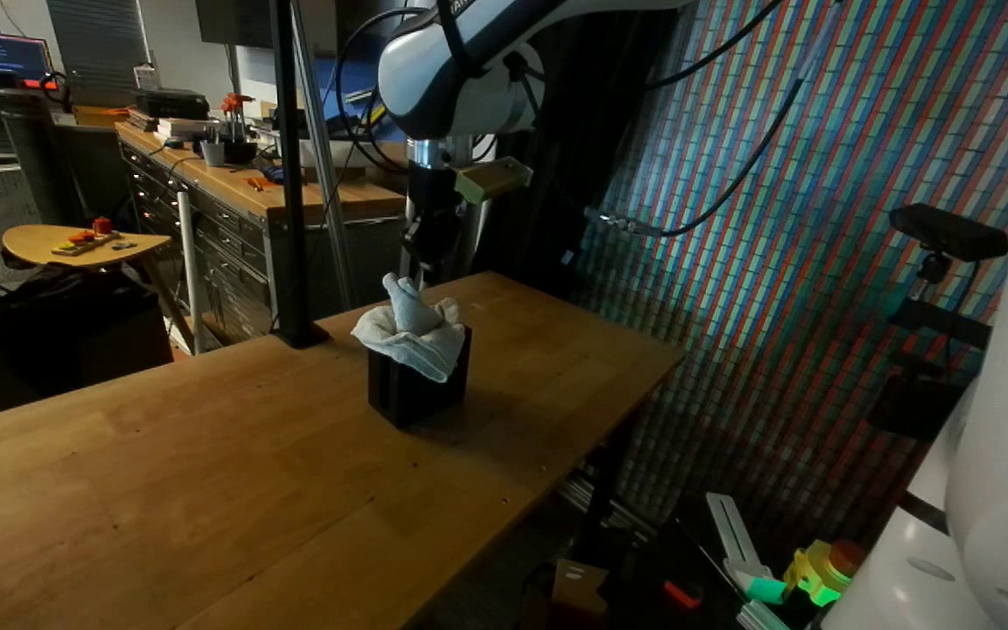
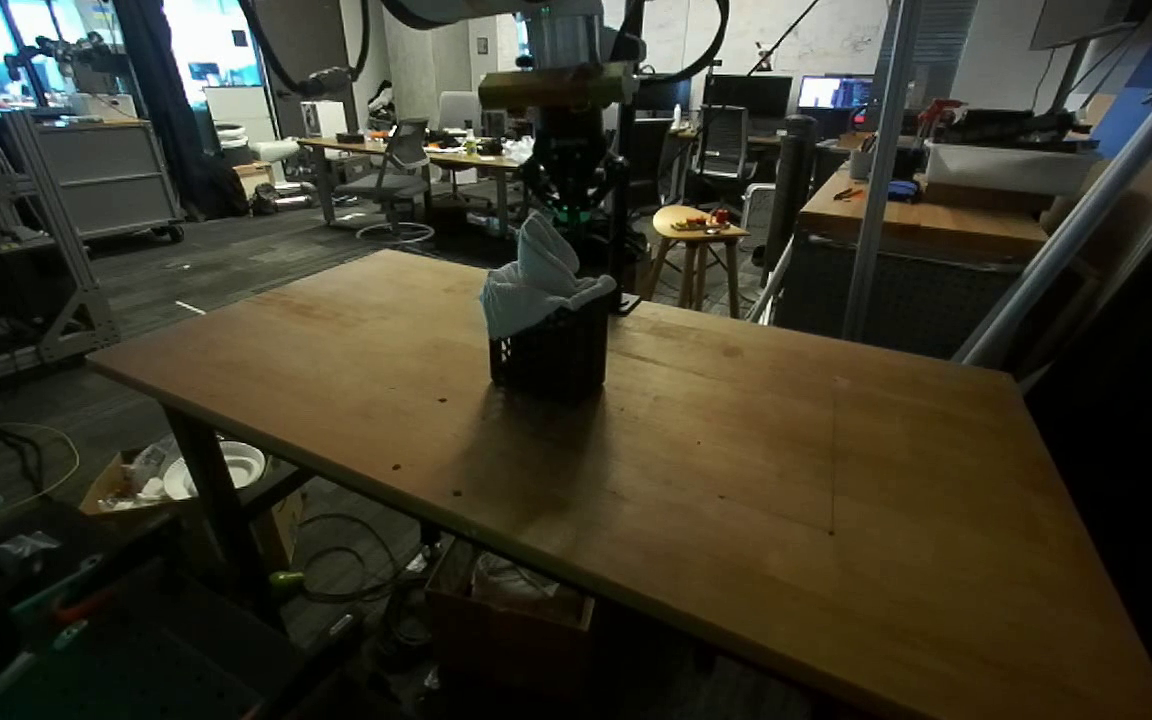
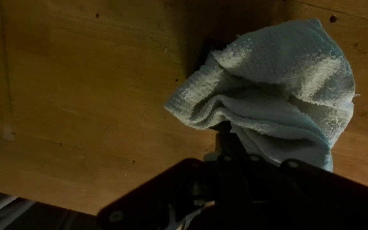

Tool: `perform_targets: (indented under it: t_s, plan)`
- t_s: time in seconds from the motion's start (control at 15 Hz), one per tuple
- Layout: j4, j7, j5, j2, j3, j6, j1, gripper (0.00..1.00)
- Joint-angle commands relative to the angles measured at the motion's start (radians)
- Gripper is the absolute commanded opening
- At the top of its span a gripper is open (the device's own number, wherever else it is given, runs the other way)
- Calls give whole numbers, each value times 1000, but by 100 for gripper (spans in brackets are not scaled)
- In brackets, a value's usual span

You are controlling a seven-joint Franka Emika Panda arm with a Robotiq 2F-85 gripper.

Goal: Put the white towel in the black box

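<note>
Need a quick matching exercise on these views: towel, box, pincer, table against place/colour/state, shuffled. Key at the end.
1. white towel
2. black box
3. pincer
4. table

A. brown, wooden
B. shut
C. pale, wrinkled, bunched at the box's top
D. dark, upright, with cloth hanging over its rim

Pairs: 1-C, 2-D, 3-B, 4-A

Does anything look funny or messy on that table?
Yes, the white towel looks messy: it's bunched at the top of the black box, one fold poking up and edges drooping over the sides, instead of tucked inside.
</note>
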Motion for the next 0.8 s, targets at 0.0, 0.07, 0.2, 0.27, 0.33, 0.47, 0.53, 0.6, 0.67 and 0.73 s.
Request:
perform_targets:
  t_s: [0.0, 0.07, 0.2, 0.27, 0.33, 0.47, 0.53, 0.6, 0.67, 0.73]
  plan:
    - [61, 25, -58, -15, 2, -47, 29, 0]
    - [74, 27, -67, -11, 5, -53, 36, 0]
    - [87, 24, -68, -9, 10, -59, 45, 0]
    - [90, 27, -65, -10, 12, -65, 49, 0]
    - [91, 28, -62, -12, 14, -69, 53, 0]
    - [80, 40, -57, -23, 18, -68, 61, 0]
    - [73, 49, -58, -27, 19, -71, 65, 0]
    - [67, 56, -54, -29, 20, -71, 67, 0]
    - [60, 64, -49, -29, 22, -70, 68, 0]
    - [53, 71, -45, -30, 23, -68, 70, 0]
